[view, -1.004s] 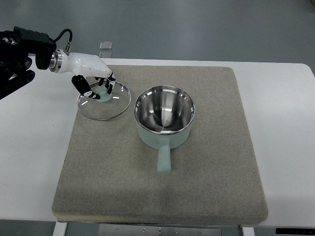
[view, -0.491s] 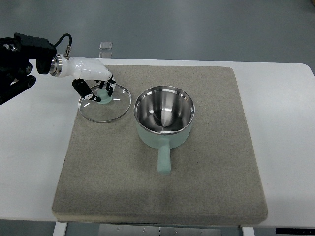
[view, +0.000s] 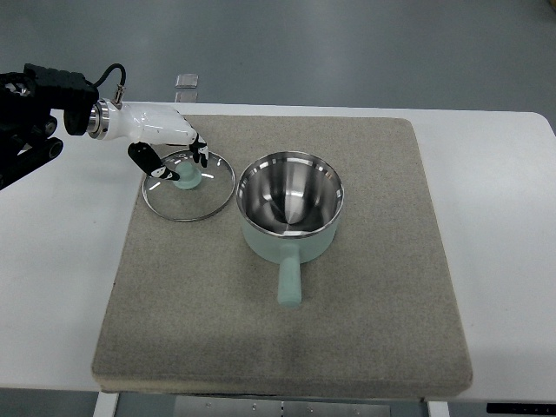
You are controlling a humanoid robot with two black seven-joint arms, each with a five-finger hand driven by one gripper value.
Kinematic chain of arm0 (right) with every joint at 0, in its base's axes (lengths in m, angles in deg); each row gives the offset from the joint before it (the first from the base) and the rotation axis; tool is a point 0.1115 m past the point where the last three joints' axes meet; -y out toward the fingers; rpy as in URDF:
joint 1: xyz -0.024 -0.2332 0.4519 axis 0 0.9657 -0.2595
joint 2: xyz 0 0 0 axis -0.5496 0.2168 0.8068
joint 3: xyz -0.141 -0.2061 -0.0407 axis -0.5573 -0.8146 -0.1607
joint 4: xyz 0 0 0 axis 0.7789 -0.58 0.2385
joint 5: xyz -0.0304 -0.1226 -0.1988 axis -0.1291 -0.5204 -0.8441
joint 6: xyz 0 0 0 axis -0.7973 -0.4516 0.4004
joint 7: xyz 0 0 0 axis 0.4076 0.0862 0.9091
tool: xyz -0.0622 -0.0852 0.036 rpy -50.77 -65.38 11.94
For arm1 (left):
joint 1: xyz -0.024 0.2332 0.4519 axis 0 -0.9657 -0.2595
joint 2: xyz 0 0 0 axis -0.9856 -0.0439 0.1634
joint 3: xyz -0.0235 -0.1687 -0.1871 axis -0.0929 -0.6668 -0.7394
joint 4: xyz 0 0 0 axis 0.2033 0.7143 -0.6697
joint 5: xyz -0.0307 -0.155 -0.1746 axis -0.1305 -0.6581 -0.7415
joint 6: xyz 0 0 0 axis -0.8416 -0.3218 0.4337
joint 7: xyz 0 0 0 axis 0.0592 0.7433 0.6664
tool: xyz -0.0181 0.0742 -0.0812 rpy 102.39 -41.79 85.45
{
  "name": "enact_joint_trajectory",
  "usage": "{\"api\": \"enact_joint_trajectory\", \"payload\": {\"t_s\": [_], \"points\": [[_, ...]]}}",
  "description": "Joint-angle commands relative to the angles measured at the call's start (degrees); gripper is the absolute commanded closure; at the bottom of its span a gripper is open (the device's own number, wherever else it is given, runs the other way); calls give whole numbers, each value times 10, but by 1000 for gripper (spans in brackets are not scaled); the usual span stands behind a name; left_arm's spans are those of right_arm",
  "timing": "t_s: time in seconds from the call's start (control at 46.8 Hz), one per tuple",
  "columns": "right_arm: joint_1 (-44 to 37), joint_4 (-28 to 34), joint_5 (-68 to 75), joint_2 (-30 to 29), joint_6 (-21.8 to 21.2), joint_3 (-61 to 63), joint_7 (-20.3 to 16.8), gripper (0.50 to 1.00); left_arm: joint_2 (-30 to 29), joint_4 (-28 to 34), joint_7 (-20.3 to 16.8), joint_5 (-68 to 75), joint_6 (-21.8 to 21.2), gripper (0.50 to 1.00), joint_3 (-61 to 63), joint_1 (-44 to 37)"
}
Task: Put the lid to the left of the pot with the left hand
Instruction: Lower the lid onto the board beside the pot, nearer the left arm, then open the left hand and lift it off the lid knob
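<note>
The glass lid, steel-rimmed with a pale green knob, lies flat on the grey mat just left of the pot. The pot is mint green outside and bare steel inside, and its handle points toward the near edge. My left hand, white with black fingertips, hovers just above and behind the knob. Its fingers are spread and open, and they hold nothing. The right arm is out of view.
The mat covers most of a white table. A small clear block stands at the table's far edge behind the hand. My left arm's black forearm crosses the upper left corner.
The lid has settled flat on the mat, slightly nearer the pot. The left hand's fingers have opened but are still close to the knob.
</note>
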Motion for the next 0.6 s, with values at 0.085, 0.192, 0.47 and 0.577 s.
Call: {"api": "enact_joint_trajectory", "payload": {"t_s": [0.085,0.192,0.47,0.577], "points": [[0,0,0,0,0,0,0,579,0,-2,0,-2,-2,733,-4,0],[0,0,0,0,0,0,0,579,-3,-6,0,-4,-2,729,-12,3],[0,0,0,0,0,0,0,579,-3,3,0,-80,0,686,-76,12],[0,0,0,0,0,0,0,579,-3,13,0,-101,-2,658,-78,11]]}}
